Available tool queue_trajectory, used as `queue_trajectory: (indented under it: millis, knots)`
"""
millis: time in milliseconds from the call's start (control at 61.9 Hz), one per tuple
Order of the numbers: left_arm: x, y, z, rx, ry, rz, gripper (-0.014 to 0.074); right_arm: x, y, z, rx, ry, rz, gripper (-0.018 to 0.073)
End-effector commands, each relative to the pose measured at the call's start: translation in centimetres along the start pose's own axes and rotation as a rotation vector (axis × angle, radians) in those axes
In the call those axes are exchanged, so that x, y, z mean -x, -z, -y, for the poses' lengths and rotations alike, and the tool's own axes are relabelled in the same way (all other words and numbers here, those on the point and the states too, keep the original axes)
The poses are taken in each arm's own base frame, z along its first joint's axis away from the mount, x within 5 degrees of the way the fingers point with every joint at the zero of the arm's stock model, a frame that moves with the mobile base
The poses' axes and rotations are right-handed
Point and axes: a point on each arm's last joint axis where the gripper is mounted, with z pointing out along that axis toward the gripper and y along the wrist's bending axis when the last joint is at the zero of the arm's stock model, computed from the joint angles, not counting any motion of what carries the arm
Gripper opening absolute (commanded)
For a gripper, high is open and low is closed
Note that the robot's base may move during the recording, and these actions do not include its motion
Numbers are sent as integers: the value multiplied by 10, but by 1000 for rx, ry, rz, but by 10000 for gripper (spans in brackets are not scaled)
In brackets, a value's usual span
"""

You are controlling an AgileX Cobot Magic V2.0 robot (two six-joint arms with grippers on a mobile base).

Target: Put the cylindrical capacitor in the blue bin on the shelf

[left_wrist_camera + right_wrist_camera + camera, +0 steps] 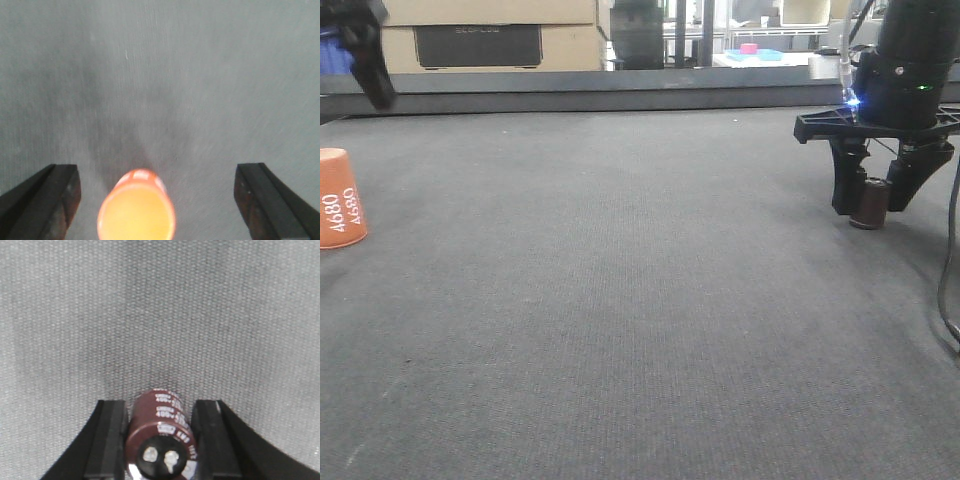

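Dark-brown cap (160,440) is at the far right of the grey mat (620,300), between the pads (107,440) of R gripper (872,203); wrist view shows both pads against its sides, so I read the pincer as pinching the cap, terminals facing the cam. Front view has the cap's base at mat level and leaning a bit; can't tell if it's off the mat yet.

L gripper (157,172) is spread wide over the orange piece (137,210), not touching it; also a cylindrical capacitor, next to pick.

Step in hand, IMO: secure the pinch, then lift.
- Grip looks low on the body, w/ the cap top near the palm end; fine, but a round body can roll between flat pads; firm squeeze before any move.
- Lift straight up first; no sideways drag, the mat texture could tip it further.
- If the lean worsens on lift, set down and re-grip nearer mid-body.
- Slow wrist rotation in transit.

Blue bin shows only in part, at the top left edge of the front view, so approach can't be planned from here; get clearance above the mat, then get a fuller view of it.
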Motion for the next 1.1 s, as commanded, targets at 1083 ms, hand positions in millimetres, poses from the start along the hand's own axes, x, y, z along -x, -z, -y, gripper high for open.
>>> queue_trajectory:
  millis: [1083]
  knots:
    - [-18, -49, -8, 35, 70, -211, 519, 3, 4, 0, -4, 4, 29, -165]
